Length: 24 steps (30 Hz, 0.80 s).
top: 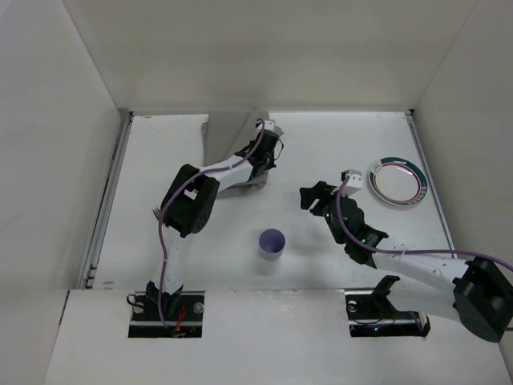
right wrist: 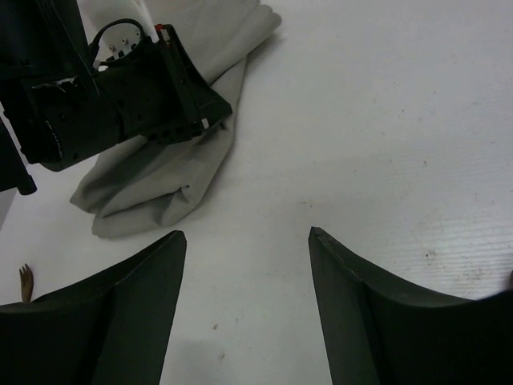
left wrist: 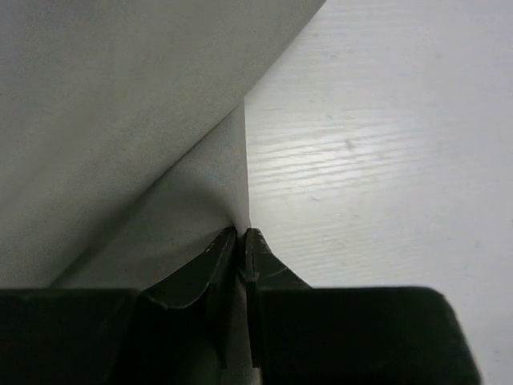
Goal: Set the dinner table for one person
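The left claw (left wrist: 242,234) is pinched together on an edge of the grey cloth mat (left wrist: 120,120), which lies rumpled toward the far left of the white surface (top: 337,144). The right claw (right wrist: 245,233) hangs with its fingers spread apart over the bare middle of the surface, between a lilac cup (top: 272,243) and a green-rimmed plate (top: 398,181) near the right rail.

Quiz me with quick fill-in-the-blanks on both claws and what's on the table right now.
1. The left claw is shut on the grey ____.
2. The right claw hangs ____ over bare table, holding nothing.
3. The plate lies on the table's ____ side.
4. The purple ____ stands upright mid-table.
Missing words: cloth; open; right; cup.
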{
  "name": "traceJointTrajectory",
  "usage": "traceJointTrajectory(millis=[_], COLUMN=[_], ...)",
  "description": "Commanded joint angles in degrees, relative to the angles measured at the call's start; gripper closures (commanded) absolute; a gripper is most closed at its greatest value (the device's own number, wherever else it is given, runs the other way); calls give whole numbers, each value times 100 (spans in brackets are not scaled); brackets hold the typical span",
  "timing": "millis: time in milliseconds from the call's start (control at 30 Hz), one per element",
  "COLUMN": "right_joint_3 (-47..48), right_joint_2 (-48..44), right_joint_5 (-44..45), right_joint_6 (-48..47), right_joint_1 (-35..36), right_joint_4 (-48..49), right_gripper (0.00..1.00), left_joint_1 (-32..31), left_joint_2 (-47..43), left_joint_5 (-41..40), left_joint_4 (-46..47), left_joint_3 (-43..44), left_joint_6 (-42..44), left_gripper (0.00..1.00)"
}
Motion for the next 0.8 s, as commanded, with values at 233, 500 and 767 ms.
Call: traceJointTrajectory(millis=[233,500,767], right_joint_3=[157,465,1947], right_joint_2=[117,574,1723], right_joint_5=[147,-177,-547], right_joint_6=[-194,-571,-835], right_joint_1=[84,382,1120], right_joint_4=[223,240,-585], right_gripper=[51,74,72], left_joint_1=[75,268,901], left_joint_2=[-927,-3395,-6225], left_joint_5=[159,81,-666], left_joint_4=[231,1294,1305], left_joint_3=[-151,-2222,-5097], left_joint_6=[-621,-1165,-2202], left_gripper=[54,44,47])
